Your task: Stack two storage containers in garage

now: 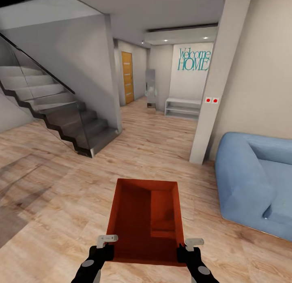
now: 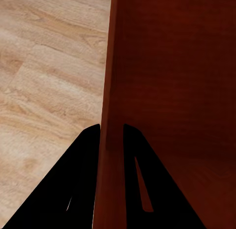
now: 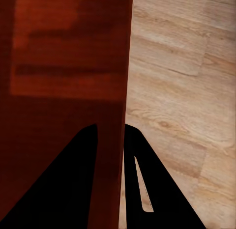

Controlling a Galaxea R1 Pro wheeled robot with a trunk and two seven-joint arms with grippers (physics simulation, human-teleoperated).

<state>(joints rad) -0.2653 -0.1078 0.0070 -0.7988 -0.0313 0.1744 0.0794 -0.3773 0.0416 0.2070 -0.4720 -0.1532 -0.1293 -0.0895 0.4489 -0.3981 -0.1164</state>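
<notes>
Both grippers, left (image 1: 106, 243) and right (image 1: 190, 246), clamp the side walls of a rust-red container (image 1: 144, 218) held at 6 o'clock above wood-plank flooring (image 1: 52, 202); blue sofa (image 1: 255, 177) at 3, staircase (image 1: 61, 112) at 10.

Bin (image 1: 138, 218): matt rust-red, smooth. Floor (image 1: 162, 153): light wood plank w/ grain. Sofa (image 1: 259, 181): soft blue cloth. Stair guard (image 1: 36, 96): glass.
</notes>
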